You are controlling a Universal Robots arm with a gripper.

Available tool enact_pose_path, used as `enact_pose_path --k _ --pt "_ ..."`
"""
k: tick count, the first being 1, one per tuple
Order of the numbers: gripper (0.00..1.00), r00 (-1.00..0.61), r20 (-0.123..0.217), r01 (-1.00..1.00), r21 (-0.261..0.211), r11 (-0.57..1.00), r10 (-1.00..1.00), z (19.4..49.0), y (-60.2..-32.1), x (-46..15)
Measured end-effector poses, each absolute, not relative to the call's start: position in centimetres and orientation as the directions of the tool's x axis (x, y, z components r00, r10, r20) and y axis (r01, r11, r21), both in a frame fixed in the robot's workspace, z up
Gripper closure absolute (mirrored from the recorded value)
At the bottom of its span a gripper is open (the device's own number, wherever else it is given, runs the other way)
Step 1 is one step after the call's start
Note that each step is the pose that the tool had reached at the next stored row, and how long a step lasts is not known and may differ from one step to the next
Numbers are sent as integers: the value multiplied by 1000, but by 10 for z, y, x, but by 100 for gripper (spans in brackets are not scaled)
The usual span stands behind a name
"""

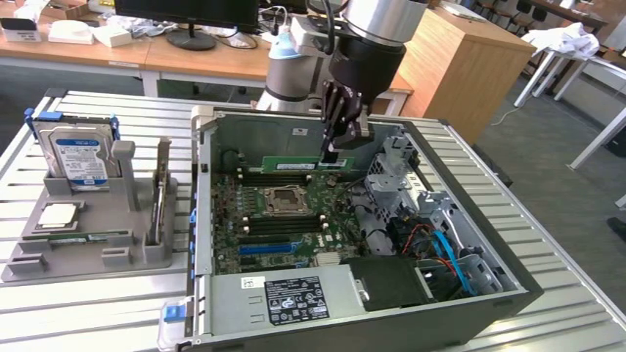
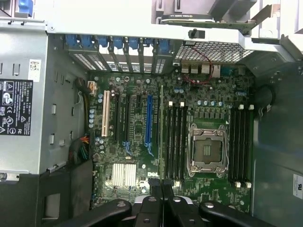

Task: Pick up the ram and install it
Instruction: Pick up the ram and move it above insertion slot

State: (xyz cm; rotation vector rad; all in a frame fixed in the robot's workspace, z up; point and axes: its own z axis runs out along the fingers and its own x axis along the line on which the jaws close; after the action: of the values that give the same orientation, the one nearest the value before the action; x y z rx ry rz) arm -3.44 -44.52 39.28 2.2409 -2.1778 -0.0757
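Note:
The ram (image 1: 298, 165) is a long green stick hanging level inside the open computer case (image 1: 204, 191), well above the motherboard's black slots (image 1: 278, 178) on the near side of the CPU socket (image 1: 289, 198). My gripper (image 1: 332, 155) reaches down from above and is shut on the ram's end at the exterior view's right. In the wrist view the ram (image 2: 162, 132) appears edge-on as a thin line running over the motherboard, beside the black memory slots (image 2: 174, 142), and my gripper (image 2: 162, 188) is closed on it.
A grey holder tray (image 1: 88, 246) at the exterior view's left carries a hard drive (image 1: 78, 158), a CPU chip (image 1: 59, 214) and an upright card (image 1: 160, 192). Inside the case are a power supply (image 1: 284, 297) and a metal drive cage (image 1: 415, 194) with cables.

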Motion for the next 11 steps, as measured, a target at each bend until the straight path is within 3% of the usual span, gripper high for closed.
enact_pose_path --k 11 --pt "89 27 -24 -999 45 -28 -999 391 -434 -34"
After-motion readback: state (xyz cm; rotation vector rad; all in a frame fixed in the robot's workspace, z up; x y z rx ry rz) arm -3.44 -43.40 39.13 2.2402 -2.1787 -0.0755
